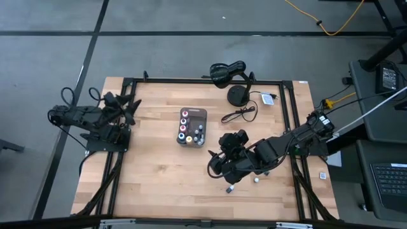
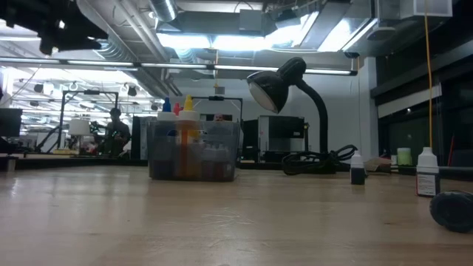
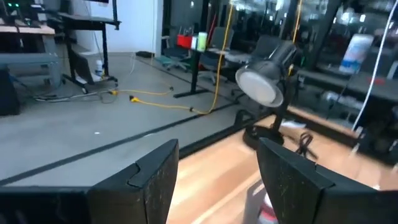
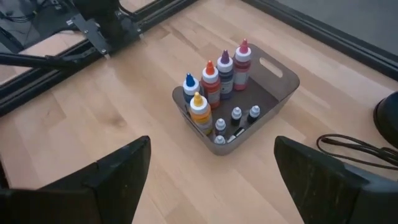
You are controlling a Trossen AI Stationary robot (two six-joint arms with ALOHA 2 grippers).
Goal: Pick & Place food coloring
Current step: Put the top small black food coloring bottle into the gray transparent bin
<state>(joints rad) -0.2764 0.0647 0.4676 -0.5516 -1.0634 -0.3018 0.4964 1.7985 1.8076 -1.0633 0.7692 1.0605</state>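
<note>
Right gripper wide apart, empty, hovering near tray w/ food coloring packed mostly upright inside. Three small bottles loose on table by right arm. Left gripper parted, empty, moving at table's left edge. Risk: reaching in, clipping neighbours, toppling bottles.

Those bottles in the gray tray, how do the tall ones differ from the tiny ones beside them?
The tall bottles rise above the tray's rim; the tiny bottles sit below it. The tall ones have coloured pointed caps in blue, yellow, orange, purple and pink; the tiny ones have pale caps on dark bodies. All but one tiny bottle stand upright inside the tray.
</note>
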